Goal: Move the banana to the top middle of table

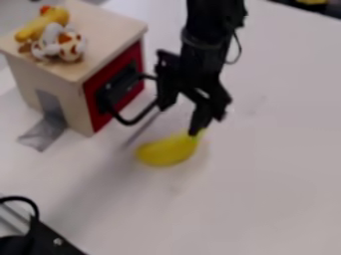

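And here's my banana (166,151), lying on the table (266,184) a little left of the middle, on the near side of the red-fronted box! Its long axis runs on a slant: the narrow, greenish-yellow stem end points far and right, the rounded end near and left, and the belly bulges toward the near side. Smooth skin, bright yellow, one plump, gentle curve.

Right above it hangs my gripper (178,120), hard black parts with angular edges, the fingers standing apart with a gap between them. One finger comes down right at the stem end; whether the two touch, I can't tell from here. The other finger sits farther left, toward the box.

Over to the left, the toy box (53,87): pale, wood-like panels, straight edges, a flat top, a red front with a black door panel (121,87) and a bowed black handle (136,119). Up on top I've got a little heap of toys (57,37), rounded shapes in yellow-orange and in white with brown patches. A shiny grey strip (50,127) runs down the box's side onto the table, which is pale and smooth. And in the near left corner, a looping black cable (28,200) beside dark hardware (53,241)!
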Robot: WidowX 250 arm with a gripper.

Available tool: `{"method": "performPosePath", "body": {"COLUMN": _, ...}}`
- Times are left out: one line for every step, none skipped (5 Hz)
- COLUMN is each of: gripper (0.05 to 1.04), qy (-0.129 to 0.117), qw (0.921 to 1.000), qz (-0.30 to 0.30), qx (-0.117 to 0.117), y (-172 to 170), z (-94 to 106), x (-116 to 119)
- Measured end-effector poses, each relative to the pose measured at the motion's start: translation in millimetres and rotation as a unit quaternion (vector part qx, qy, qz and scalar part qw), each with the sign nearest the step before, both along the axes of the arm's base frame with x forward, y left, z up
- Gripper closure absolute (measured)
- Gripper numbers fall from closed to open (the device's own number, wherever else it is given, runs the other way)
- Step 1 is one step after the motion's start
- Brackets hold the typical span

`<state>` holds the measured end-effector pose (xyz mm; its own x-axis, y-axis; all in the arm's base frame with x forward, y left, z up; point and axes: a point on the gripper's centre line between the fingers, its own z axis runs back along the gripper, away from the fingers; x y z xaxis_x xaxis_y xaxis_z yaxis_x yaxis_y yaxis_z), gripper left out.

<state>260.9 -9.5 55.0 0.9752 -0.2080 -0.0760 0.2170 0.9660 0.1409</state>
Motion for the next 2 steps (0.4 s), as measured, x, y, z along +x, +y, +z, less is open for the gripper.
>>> {"method": "performPosePath", "body": {"gripper": 0.086, "qy": 0.025, "qw": 0.9994, "qz": -0.020, "qx": 0.009, "y": 6.9, "z": -26.3, "x": -1.9}}
{"method": "performPosePath", "body": {"gripper": 0.086, "qy": 0.066, "qw": 0.9976, "qz": -0.016, "qx": 0.009, "y": 19.3, "z": -56.1, "x": -10.5}}
